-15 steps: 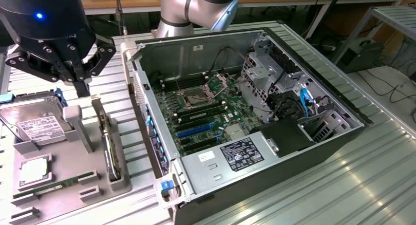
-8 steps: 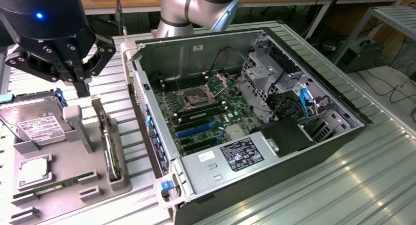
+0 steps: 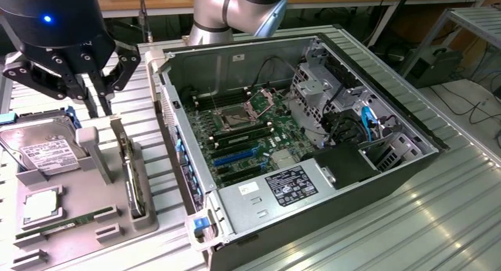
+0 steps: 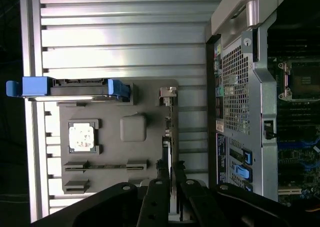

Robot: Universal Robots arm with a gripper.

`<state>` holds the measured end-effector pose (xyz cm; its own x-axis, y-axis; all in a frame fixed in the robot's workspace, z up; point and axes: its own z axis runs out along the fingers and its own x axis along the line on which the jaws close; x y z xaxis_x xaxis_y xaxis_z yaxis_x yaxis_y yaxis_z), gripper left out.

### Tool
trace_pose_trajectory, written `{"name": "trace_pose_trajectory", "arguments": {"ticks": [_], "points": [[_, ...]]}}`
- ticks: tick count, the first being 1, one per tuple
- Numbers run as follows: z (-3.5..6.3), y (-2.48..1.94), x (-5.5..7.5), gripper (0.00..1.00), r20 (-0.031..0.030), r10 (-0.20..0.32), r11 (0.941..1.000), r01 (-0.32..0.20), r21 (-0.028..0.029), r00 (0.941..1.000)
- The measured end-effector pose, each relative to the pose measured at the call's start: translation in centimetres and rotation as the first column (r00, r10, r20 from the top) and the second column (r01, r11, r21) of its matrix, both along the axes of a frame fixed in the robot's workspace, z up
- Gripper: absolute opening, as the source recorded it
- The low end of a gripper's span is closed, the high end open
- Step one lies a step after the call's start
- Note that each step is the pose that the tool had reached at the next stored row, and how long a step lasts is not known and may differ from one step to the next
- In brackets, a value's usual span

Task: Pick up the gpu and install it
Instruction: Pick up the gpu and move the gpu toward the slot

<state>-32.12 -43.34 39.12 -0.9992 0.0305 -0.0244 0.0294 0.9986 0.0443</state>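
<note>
Since the gpu (image 3: 129,165) stands on edge in a slot of the grey holder tray (image 3: 86,224) — at nine o'clock of the open computer case (image 3: 352,224) in the exterior view — the grasp wants squareness. The pincer (image 3: 100,109) hangs just above the card's far end, at twelve o'clock, slightly parted and holding nothing. Centre it astride the thin edge; any tilt would likely jam the card.

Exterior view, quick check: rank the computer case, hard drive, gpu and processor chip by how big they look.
1. computer case
2. hard drive
3. gpu: it stands edge-on in its holder, so its rank against the hard drive is unsure
4. processor chip
</note>
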Motion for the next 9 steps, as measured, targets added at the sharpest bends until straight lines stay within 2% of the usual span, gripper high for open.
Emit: {"name": "trace_pose_trajectory", "arguments": {"ticks": [6, 7, 9], "points": [[0.0, -0.02, 0.0, 0.54, -0.0001, 0.0, 1.0, 0.0, 0.0004, 1.0], [-0.02, -0.09, 0.0, 0.54, 0.0, 0.0, 1.0, 0.0, 0.0005, 1.0], [-0.13, -0.53, 0.0, 0.54, 0.0, 0.003, 1.0, -0.003, 0.0005, 1.0]]}}
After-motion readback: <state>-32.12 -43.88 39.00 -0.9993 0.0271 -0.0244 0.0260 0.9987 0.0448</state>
